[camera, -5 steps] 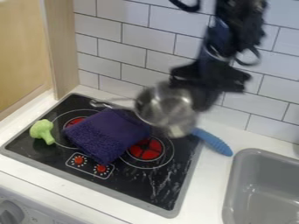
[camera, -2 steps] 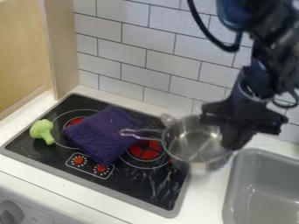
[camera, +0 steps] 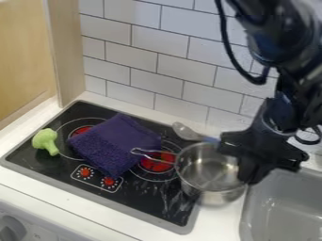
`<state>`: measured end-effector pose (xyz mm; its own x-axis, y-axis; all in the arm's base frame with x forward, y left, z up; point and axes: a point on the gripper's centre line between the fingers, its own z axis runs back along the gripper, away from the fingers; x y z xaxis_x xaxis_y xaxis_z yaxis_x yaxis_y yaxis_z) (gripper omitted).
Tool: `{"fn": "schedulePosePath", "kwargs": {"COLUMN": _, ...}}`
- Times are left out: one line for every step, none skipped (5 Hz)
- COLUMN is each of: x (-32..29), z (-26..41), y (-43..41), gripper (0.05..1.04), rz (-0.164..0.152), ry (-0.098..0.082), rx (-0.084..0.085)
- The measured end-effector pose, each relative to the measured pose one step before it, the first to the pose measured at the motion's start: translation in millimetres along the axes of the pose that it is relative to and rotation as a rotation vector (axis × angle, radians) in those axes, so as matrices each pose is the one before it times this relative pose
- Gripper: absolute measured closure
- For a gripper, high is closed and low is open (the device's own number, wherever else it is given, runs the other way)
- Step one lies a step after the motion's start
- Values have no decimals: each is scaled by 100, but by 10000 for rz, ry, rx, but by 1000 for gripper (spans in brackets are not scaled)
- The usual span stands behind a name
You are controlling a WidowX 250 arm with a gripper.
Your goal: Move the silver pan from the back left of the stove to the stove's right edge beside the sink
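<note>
The work seems to be partly done. The pot (camera: 211, 172) is next to the right burner (camera: 157, 161), not squarely on it, and the claw (camera: 247, 175) has it by the rim. The pot is below the claw and a little to its left in the view, above the right edge of the stove (camera: 137, 194) and part of the counter (camera: 220, 223). Its open side is up, and its handle points away from the claw, toward the towel (camera: 116, 143). What is left, as I judge, is that the pot is set down fully and let go; I cannot tell if its bottom already touches something.

The claw is closed on the pot's rim, at the side which is nearer to the sink (camera: 277, 207), so it is only as far open as the wall of the pot needs. The exact gap I cannot tell.

The spoon (camera: 183, 131) lies behind the pot, to the left of the claw, with part of its blue handle hidden. The purple towel lies farther left, folded over part of the stove, and the toy broccoli (camera: 44, 141) is farthest from the claw.
</note>
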<state>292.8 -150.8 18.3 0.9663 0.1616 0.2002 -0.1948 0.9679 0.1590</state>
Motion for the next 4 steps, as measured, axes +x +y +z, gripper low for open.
{"fn": "schedulePosePath", "kwargs": {"x": -74, "z": -40, "y": -166, "gripper": 999, "rz": -4, "ry": 90, "rx": -7}}
{"fn": "schedulePosePath", "kwargs": {"x": 135, "z": 129, "y": -433, "gripper": 832, "rz": 189, "ry": 79, "rx": -2}}
{"fn": "schedulePosePath", "kwargs": {"x": -61, "z": 107, "y": -651, "gripper": 574, "rz": -243, "ry": -55, "rx": 41}}
{"fn": "schedulePosePath", "kwargs": {"x": -51, "z": 55, "y": 78, "gripper": 258, "rz": -63, "ry": 2, "rx": 100}}
